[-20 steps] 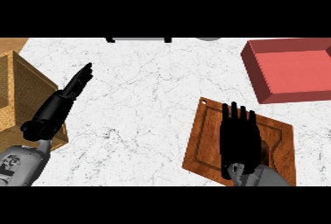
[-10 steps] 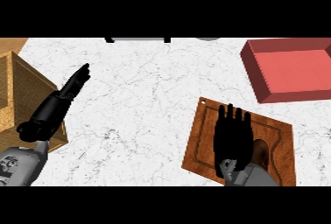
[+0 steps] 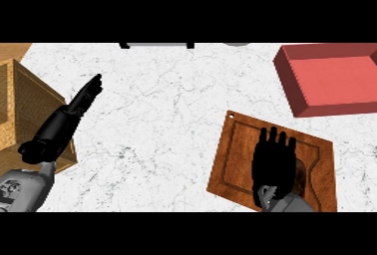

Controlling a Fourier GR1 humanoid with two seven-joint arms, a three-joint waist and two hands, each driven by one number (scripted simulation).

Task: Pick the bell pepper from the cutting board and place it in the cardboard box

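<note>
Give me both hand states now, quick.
Left hand: open, fingers straight, holding nothing.
Right hand: open, flat above the cutting board; pepper partly visible.

- Counter (image 3: 184,99): white marble-look top with fine grey veins, smooth.
- Cutting board (image 3: 239,159), near the counter's lower right: dark reddish-brown wood, visible grain, slight sheen.
- Red box (image 3: 294,84), beyond the cutting board: plain, matt, even colour.
- Cardboard box (image 3: 33,99), far left of the cutting board: tan, matt walls.
- Both hands: matt black; forearms: grey, metal-like.

counter (image 3: 177,99): white marble, grey veins | light: even, soft shadows
</note>
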